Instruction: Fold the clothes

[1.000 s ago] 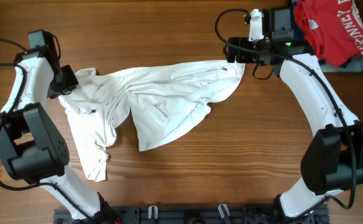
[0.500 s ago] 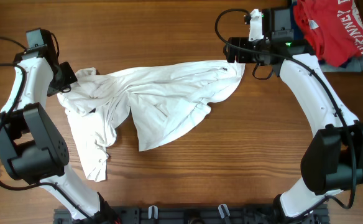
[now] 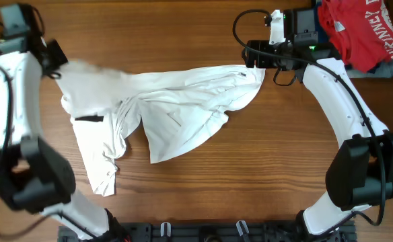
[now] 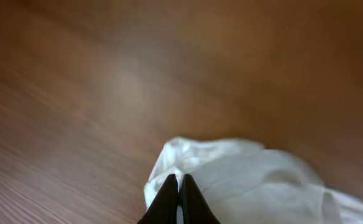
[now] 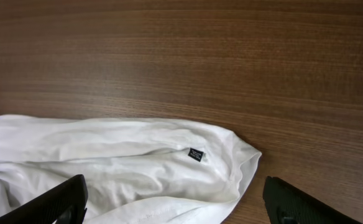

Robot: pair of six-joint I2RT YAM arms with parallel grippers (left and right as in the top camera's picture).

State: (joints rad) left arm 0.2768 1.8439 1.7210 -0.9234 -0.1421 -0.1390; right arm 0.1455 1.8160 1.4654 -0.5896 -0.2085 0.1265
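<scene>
The white T-shirt (image 3: 176,111) lies crumpled across the middle of the table, one flap trailing to the front left. My left gripper (image 3: 55,57) is shut on its far left corner; the left wrist view shows the closed black fingers (image 4: 179,190) pinching white fabric (image 4: 250,180). My right gripper (image 3: 254,59) is open above the shirt's right end. In the right wrist view the fingers (image 5: 175,196) are spread wide over the shirt (image 5: 119,168), near a small black label (image 5: 196,154). No readable lettering shows on the shirt.
A red garment with white lettering (image 3: 358,30) lies at the back right corner on top of blue fabric (image 3: 391,67). Bare wooden table (image 3: 264,168) surrounds the shirt. A black rail (image 3: 203,232) runs along the front edge.
My left gripper has moved up and to the left with the shirt corner, stretching the left side of the shirt out. The right arm has not moved.
</scene>
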